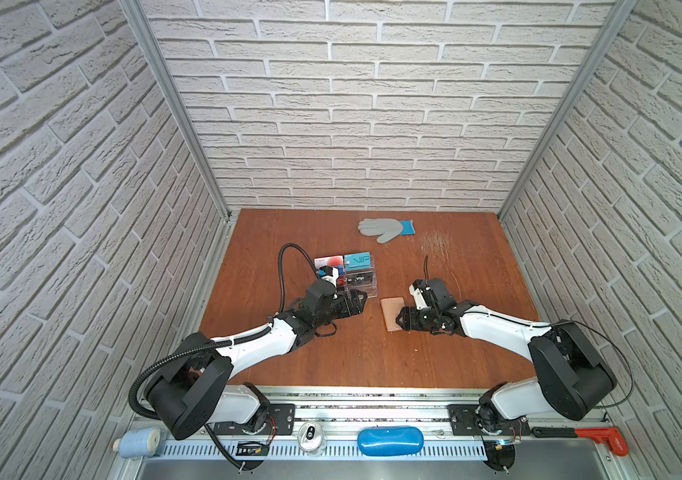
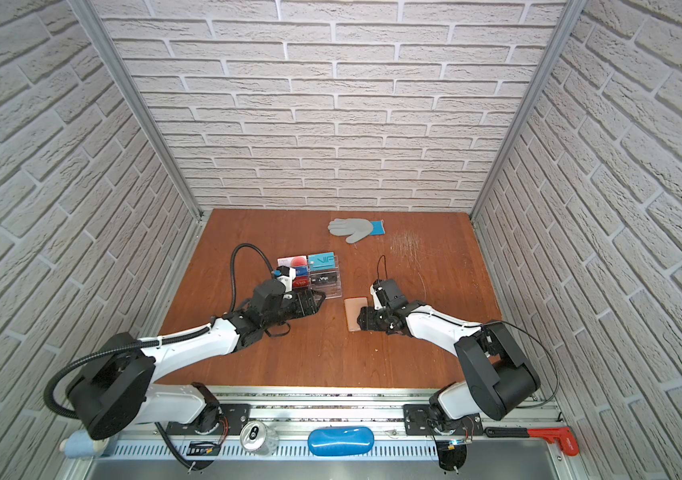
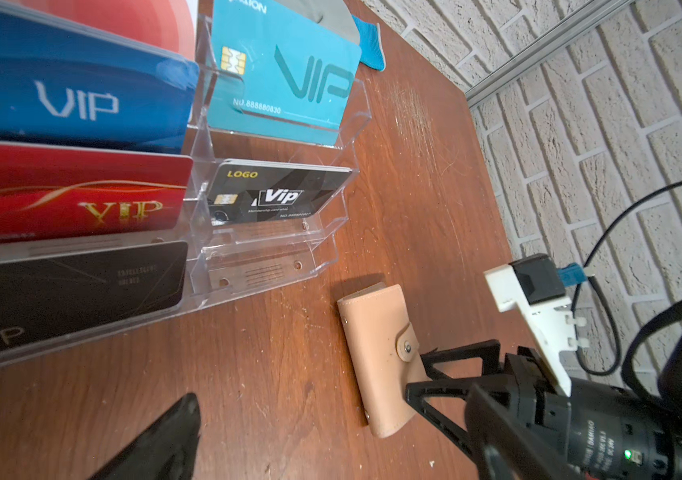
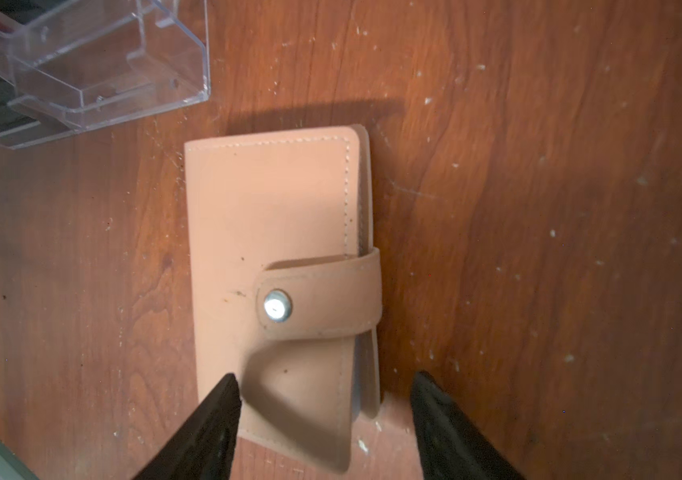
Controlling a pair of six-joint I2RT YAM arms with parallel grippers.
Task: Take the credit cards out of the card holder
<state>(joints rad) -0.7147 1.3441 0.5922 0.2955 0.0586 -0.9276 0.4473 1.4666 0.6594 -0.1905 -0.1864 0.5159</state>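
Card holder lies flat on the table, folded shut w/ strap snapped, near the clear stand where the credit cards sit. R gripper is at its end nearest the strap, jaws partly apart, one finger over the cover & the other out past the page edge; it grips nothing, contact can't be told. L gripper hangs wide open & empty just beside the stand, apart from the holder.
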